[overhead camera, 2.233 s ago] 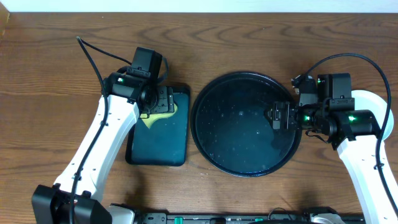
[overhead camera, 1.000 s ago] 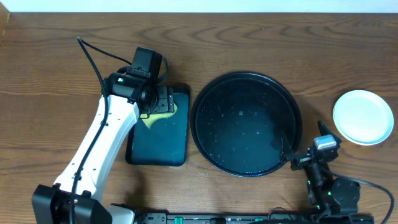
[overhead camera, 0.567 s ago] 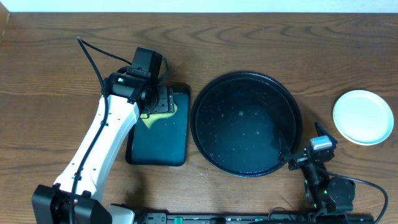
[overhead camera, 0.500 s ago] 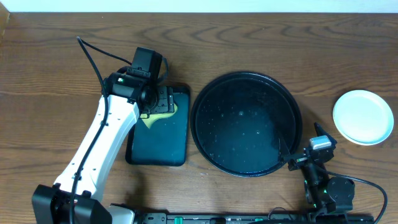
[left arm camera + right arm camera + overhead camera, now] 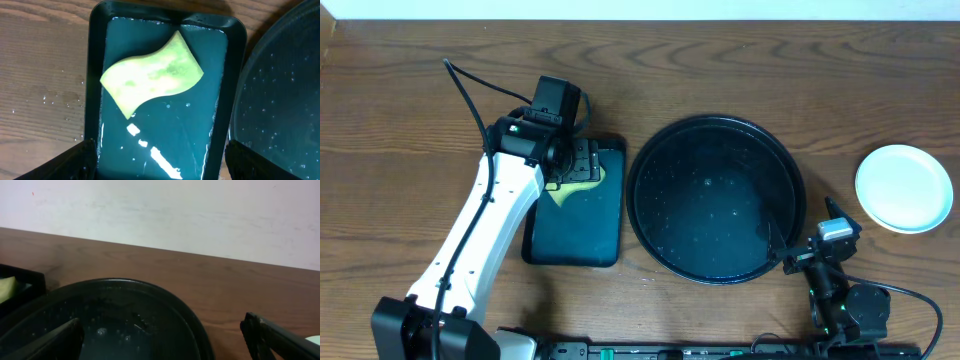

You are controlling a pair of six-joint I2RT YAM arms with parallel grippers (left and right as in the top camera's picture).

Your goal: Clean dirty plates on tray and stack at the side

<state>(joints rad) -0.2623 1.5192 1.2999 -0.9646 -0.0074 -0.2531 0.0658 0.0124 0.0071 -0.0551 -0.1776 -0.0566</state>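
Plates (image 5: 905, 188): one pale stack on the bench (image 5: 740, 60), right of the tray and apart from it; count unclear.
Tray (image 5: 700, 200): empty, speckled with droplets.
Right end effector (image 5: 162, 321): fingers apart, holding nothing; it has pulled back from the tray to the bench's near edge.
Left end effector (image 5: 157, 156): fingers apart above the sponge (image 5: 152, 72), unmoved.
Meaning: the task looks finished.

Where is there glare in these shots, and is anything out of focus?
Left wrist: white glare streaks on the wet teal tray below the sponge. Right wrist: dim black tray, fingers blurred at the corners. Overhead: sharp, evenly lit; the white plate nearly washes out.
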